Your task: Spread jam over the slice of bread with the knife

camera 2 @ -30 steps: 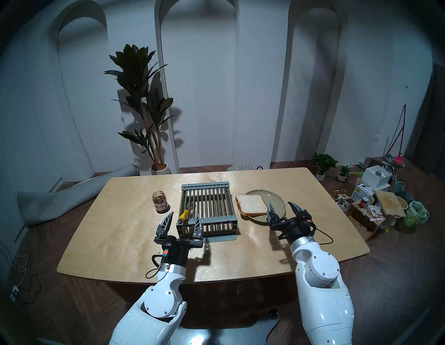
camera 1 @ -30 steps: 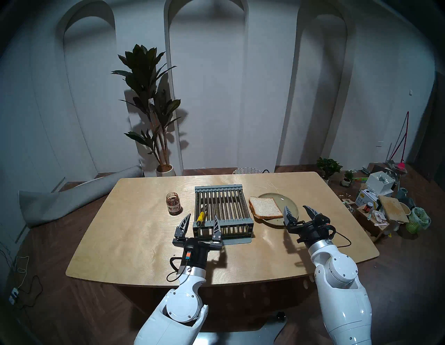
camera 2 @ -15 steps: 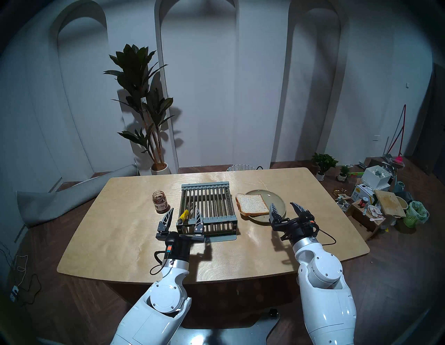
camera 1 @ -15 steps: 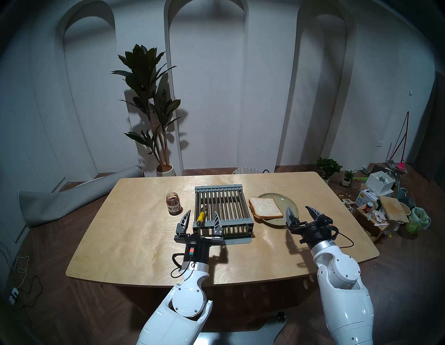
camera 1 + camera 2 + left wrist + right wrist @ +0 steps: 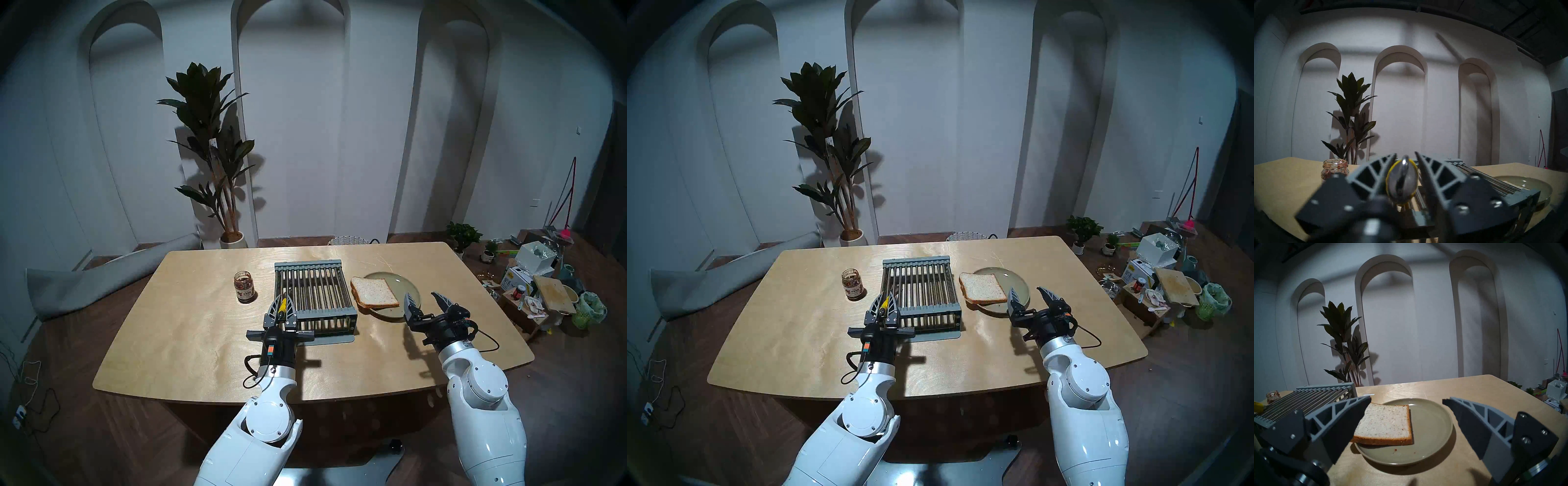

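The left gripper (image 5: 281, 307) had its two grey ribbed fingers (image 5: 1373, 171) drawn in on either side of the small knife with the stubby yellow handle (image 5: 282, 306). I could not tell if they were squeezing it yet or only very close. The knife lay on the near left corner of the grey barred metal rack (image 5: 315, 292), its shiny end ring (image 5: 1404, 165) pointing back at the wrist.

The knife looked light and stiff. The round handle might be a bit slippery, so I think the middle of the yellow part was the best place to take hold.

The right gripper (image 5: 425, 300) was wide open and held nothing. It hung just in front of the round olive-green plate (image 5: 1434, 419).

On that plate lay the square pale speckled slice of bread (image 5: 1384, 422), plain on top, with its left side hanging over the rim. Bread is soft and tears easily, so gentle strokes seemed wise.

The small labelled glass jar (image 5: 244, 286) stood left of the rack, lid off, with dark red-brown jam (image 5: 241, 280) inside.
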`<state>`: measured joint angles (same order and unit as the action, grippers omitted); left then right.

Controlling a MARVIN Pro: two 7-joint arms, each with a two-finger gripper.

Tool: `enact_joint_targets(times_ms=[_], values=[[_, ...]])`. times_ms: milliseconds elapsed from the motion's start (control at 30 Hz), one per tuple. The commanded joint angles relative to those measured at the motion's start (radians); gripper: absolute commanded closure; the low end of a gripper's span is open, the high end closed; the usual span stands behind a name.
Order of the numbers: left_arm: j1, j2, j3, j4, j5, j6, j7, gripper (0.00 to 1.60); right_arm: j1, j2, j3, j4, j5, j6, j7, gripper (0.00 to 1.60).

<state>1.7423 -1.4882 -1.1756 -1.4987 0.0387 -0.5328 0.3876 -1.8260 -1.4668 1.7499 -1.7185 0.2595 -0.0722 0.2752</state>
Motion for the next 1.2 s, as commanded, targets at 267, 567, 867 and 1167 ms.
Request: enact_joint_targets(times_ms=[267,567,867,1167], values=[[-0.015,0.011,0.009,-0.027,0.013,-0.013,-0.012,1.6,-0.004,-0.009,0.005,-0.039,0.0,-0.013,-0.004,0.0],[0.008,0.033,0.013,-0.117,0.033,0.033,-0.015,1.6,-0.007,-0.02,0.01,-0.041,0.008,-0.015,-0.005,0.0],[0.013,0.061,0.017,-0.211,0.042,0.132,-0.033,1.6,-0.012,-0.029,0.016,-0.045,0.018,-0.018,-0.006,0.0],[0.014,0.074,0.024,-0.284,0.024,0.195,-0.056,1.6,-0.02,-0.035,0.024,-0.048,0.026,-0.018,-0.005,0.0]])
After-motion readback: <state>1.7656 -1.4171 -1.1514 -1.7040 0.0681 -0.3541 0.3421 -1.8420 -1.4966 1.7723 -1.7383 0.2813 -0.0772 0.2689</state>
